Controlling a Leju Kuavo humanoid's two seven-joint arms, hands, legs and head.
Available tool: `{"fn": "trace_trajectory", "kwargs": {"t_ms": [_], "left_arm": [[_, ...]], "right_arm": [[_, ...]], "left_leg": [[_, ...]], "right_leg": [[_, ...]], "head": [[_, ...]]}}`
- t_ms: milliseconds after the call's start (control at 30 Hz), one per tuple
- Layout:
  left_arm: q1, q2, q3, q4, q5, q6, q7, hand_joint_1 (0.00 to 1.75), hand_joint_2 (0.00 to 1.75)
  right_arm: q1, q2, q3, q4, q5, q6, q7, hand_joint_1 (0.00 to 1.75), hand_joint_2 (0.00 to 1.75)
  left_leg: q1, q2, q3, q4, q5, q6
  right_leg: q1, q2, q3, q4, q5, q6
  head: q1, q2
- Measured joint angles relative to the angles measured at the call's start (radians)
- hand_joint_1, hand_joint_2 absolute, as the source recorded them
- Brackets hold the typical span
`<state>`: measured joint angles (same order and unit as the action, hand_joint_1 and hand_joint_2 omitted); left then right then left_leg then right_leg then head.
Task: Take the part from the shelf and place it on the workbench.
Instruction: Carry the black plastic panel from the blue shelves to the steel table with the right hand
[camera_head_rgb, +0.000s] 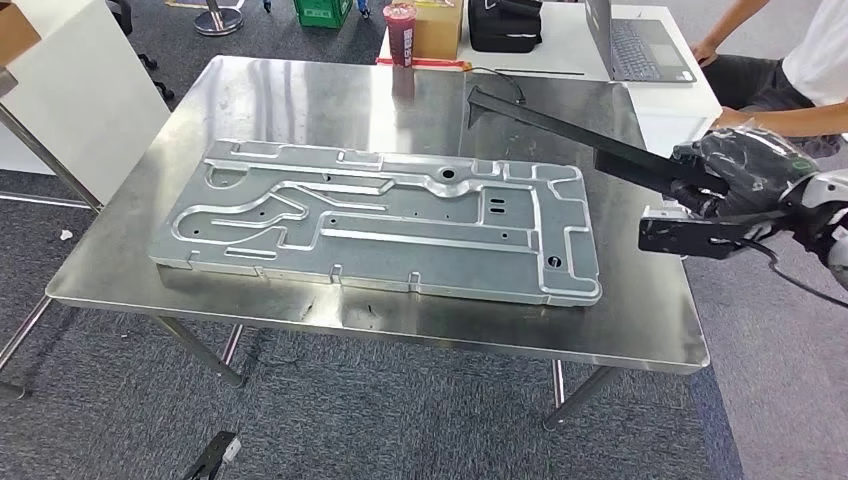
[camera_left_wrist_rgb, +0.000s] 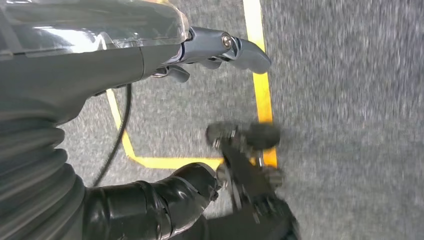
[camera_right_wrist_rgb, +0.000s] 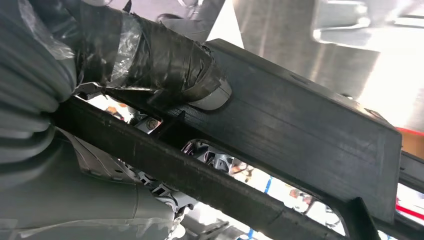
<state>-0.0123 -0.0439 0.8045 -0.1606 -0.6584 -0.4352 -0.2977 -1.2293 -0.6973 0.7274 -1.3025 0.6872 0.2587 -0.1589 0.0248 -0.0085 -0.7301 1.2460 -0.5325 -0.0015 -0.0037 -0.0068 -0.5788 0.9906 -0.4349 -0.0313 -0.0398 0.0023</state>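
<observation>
A long black bar-shaped part (camera_head_rgb: 570, 135) hangs over the right side of the steel workbench (camera_head_rgb: 300, 100), its far end reaching toward the back edge. My right hand (camera_head_rgb: 735, 175) grips the part's near end at the table's right edge; up close, its taped thumb (camera_right_wrist_rgb: 165, 65) presses on the black part (camera_right_wrist_rgb: 300, 125). A large grey stamped metal panel (camera_head_rgb: 380, 215) lies flat across the middle of the bench. My left hand (camera_left_wrist_rgb: 165, 125) hangs over grey carpet, fingers apart and holding nothing.
A person sits at the back right beside a white table (camera_head_rgb: 560, 35) with a laptop (camera_head_rgb: 640, 45), a black bag, a box and a red cup (camera_head_rgb: 400, 30). A white cabinet (camera_head_rgb: 80, 90) stands to the left. Yellow floor tape (camera_left_wrist_rgb: 260, 75) lies below my left hand.
</observation>
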Motion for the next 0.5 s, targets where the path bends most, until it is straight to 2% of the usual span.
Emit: {"fn": "trace_trajectory", "kwargs": {"t_ms": [33,67,100,133,200,233,367,433,500], "left_arm": [[0.0,0.0,0.0,0.0,-0.002,0.0,-0.001,0.0,1.75],[0.001,0.0,0.0,0.0,-0.003,0.001,-0.002,0.0,1.75],[0.001,0.0,0.0,0.0,-0.004,0.0,-0.002,0.0,1.75],[0.001,0.0,0.0,0.0,-0.004,0.0,-0.003,0.0,1.75],[0.0,0.0,0.0,0.0,-0.004,0.0,-0.006,0.0,1.75],[0.0,0.0,0.0,0.0,-0.005,-0.001,-0.007,0.0,1.75],[0.001,0.0,0.0,0.0,-0.006,-0.009,-0.008,0.0,1.75],[0.001,0.0,0.0,0.0,-0.007,-0.014,-0.008,0.0,1.75],[0.0,0.0,0.0,0.0,-0.008,-0.016,-0.006,0.0,1.75]], "right_arm": [[-0.001,0.016,0.014,0.027,0.013,-0.014,0.0,1.75,1.75],[0.0,0.03,0.026,0.051,0.022,-0.025,0.0,1.75,1.75],[0.001,0.042,0.038,0.072,0.028,-0.034,0.0,1.75,1.75],[0.002,0.053,0.047,0.089,0.032,-0.04,0.0,1.75,1.75],[0.001,0.067,0.06,0.112,0.036,-0.048,0.0,1.75,1.75],[0.0,0.071,0.065,0.122,0.038,-0.05,0.001,1.75,1.75],[0.009,0.091,0.079,0.154,0.053,-0.064,0.007,1.75,1.75],[0.02,0.106,0.082,0.174,0.068,-0.09,0.014,1.75,1.75],[0.037,0.13,0.086,0.204,0.089,-0.123,0.021,1.75,1.75]], "left_leg": [[0.0,0.0,-0.023,0.04,-0.007,-0.002],[0.0,0.001,-0.03,0.046,0.003,-0.003],[0.0,0.001,-0.017,0.012,0.032,-0.003],[0.0,0.002,0.012,-0.051,0.068,-0.002],[-0.003,0.002,0.066,-0.162,0.108,0.005],[-0.005,0.002,0.078,-0.187,0.112,0.009],[-0.004,0.001,0.086,-0.206,0.114,0.026],[0.002,0.002,0.093,-0.218,0.118,0.034],[0.003,0.003,0.096,-0.221,0.117,0.037]], "right_leg": [[0.001,0.002,0.0,0.004,-0.003,-0.001],[0.002,0.004,0.0,0.008,-0.007,-0.001],[0.002,0.006,0.0,0.014,-0.012,0.001],[0.002,0.008,0.0,0.022,-0.018,0.004],[0.006,0.008,-0.004,0.04,-0.032,0.013],[0.008,0.008,-0.007,0.046,-0.036,0.018],[0.006,0.008,-0.015,0.055,-0.046,0.033],[0.001,0.008,-0.046,0.122,-0.083,0.043],[-0.007,0.008,-0.113,0.251,-0.134,0.054]], "head": [[0.0,0.0],[0.0,0.0],[0.0,0.0],[0.0,0.0],[0.001,0.0],[0.002,0.0],[0.001,0.0],[0.002,0.0],[0.002,0.0]]}}
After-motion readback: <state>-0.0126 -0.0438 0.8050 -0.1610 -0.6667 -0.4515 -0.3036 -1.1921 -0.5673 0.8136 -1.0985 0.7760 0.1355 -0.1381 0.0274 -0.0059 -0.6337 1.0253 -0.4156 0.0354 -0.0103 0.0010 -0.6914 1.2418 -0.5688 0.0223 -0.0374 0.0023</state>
